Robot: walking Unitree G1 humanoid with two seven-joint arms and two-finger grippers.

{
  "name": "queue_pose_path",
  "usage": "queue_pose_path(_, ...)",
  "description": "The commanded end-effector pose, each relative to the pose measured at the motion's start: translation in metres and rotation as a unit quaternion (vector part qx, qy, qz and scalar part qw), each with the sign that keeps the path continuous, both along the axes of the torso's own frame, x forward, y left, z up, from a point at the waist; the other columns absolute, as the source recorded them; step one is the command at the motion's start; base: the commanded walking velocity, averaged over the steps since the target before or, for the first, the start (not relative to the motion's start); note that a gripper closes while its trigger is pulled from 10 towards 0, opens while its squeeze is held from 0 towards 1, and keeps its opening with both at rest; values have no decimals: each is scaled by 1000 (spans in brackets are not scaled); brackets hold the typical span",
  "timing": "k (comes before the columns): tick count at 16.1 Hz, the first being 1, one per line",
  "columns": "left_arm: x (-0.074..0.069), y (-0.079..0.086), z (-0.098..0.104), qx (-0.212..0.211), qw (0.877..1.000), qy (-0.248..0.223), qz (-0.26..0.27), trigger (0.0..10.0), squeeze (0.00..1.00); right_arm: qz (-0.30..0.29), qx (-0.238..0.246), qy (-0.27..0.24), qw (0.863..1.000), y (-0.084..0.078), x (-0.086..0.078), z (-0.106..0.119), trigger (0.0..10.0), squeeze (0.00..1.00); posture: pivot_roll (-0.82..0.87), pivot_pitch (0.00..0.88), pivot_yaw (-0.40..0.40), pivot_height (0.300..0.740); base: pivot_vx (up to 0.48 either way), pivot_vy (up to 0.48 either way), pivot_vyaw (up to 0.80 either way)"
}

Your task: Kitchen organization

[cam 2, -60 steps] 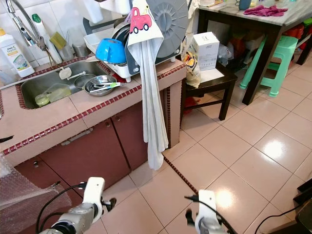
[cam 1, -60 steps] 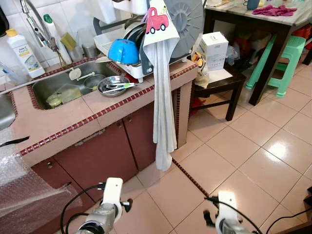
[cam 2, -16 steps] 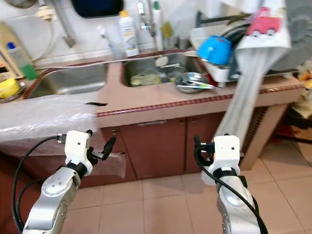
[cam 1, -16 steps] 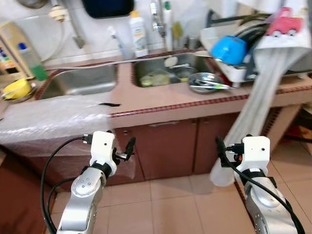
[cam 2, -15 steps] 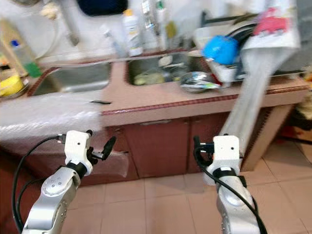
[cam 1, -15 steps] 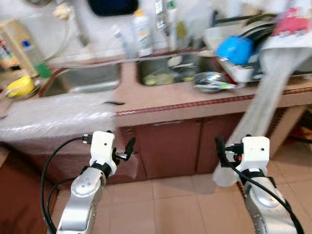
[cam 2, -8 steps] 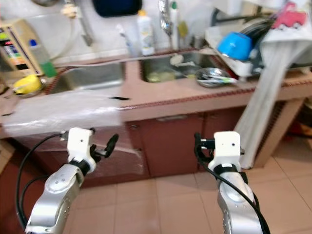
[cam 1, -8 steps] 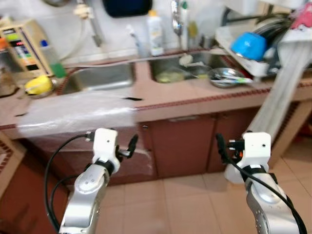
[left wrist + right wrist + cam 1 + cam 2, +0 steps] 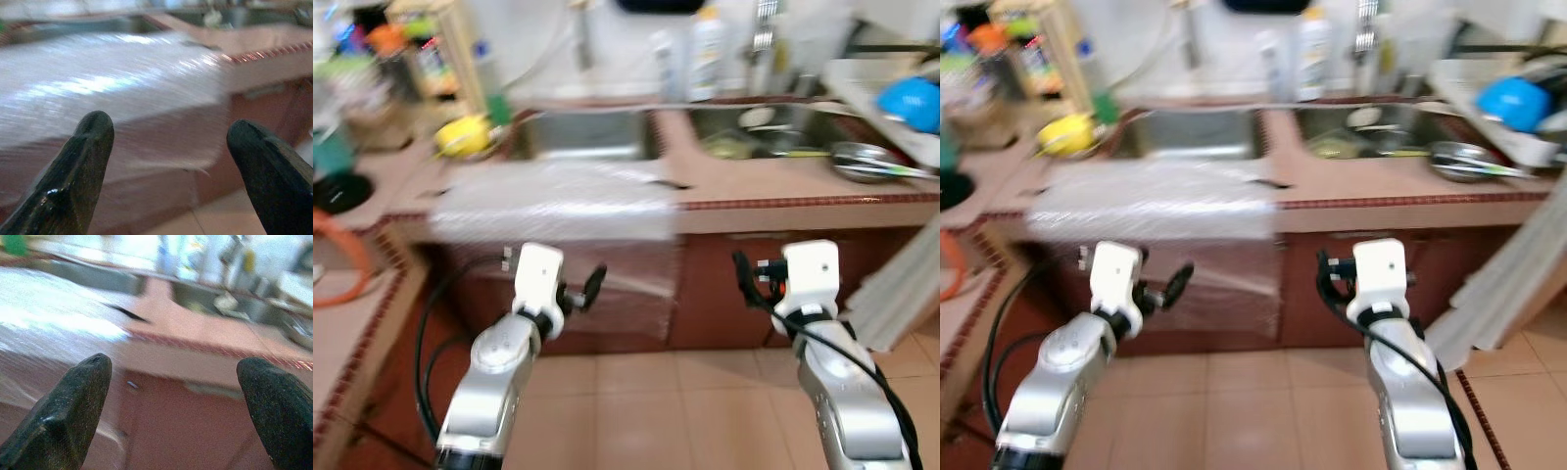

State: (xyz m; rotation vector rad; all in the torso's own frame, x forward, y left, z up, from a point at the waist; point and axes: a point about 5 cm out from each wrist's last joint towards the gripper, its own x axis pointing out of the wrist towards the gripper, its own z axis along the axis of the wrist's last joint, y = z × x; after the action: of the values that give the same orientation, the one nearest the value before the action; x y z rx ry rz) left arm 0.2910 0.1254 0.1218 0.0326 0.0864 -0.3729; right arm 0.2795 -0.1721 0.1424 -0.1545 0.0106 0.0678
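Observation:
A pink tiled counter with two steel sinks runs across in front of me. A sheet of bubble wrap lies on it before the left sink and hangs over the cabinet front. The right sink holds dishes. Beside it stands a steel bowl with utensils, then a blue bowl on the rack. My left gripper hangs open below the counter edge, facing the bubble wrap. My right gripper is open too, level with the cabinet doors. Both are empty.
A yellow object sits left of the left sink. Bottles and a tap stand at the wall behind. A pale towel hangs at the right. The counter turns toward me on the left, with an orange hose on it.
The whole picture has slid right, so my head has turned left along the counter. More of the left counter shows. Both grippers stay open and low.

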Motion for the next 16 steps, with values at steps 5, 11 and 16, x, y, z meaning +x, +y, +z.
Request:
queue_pose_path(5, -16, 7, -18, -14, 998, 33, 57, 10000, 0, 13, 6, 12, 1000, 12, 4, -10, 10000, 0, 46, 0, 18, 740, 0, 206, 0)
queue_pose_path(11, -6, 21, 0, -6, 996, -10, 85, 10000, 0, -4, 23, -1, 1000, 12, 5, -11, 10000, 0, 45, 0, 56, 740, 0, 0, 0)
queue_pose_path(16, -3, 13, -2, -32, 996, 2, 85, 10000, 0, -4, 25, -7, 1000, 15, 10, -12, 10000, 0, 29, 0, 76, 740, 0, -384, 0)
